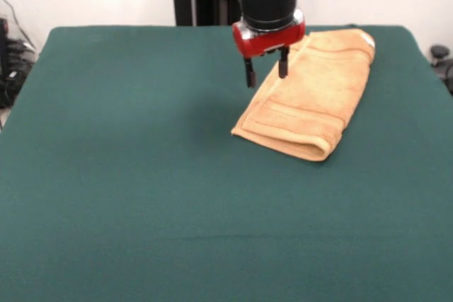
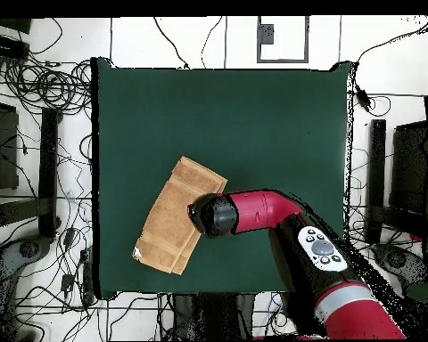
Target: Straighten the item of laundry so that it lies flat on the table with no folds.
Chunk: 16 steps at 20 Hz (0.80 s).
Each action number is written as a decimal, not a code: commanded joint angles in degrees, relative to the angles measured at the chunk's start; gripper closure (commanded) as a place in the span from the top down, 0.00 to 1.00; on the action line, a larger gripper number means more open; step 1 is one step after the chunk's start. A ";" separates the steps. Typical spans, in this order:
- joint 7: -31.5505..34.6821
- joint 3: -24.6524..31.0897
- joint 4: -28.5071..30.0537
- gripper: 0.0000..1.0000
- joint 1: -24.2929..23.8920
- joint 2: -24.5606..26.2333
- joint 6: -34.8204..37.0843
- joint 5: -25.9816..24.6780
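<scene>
Hovering with fingers spread and empty over the folded towel's left edge in the frame's upper right, the gripper risks pinching both layers, dragging the towel across the table without unfolding it.

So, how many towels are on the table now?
1. The towel lies folded on the green table, near the robot's side, just beside the open gripper. No other towel shows.

Plain dark green table, orange-tan towel with smoother woven band and small white tag, red and black arm, black-fingered red gripper.
</scene>
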 commanded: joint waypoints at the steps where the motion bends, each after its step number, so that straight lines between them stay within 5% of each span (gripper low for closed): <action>1: 1.34 -1.71 -4.91 1.00 3.26 1.40 7.50 -1.91; 16: 0.07 -1.67 -7.02 1.00 2.95 4.63 7.47 -1.80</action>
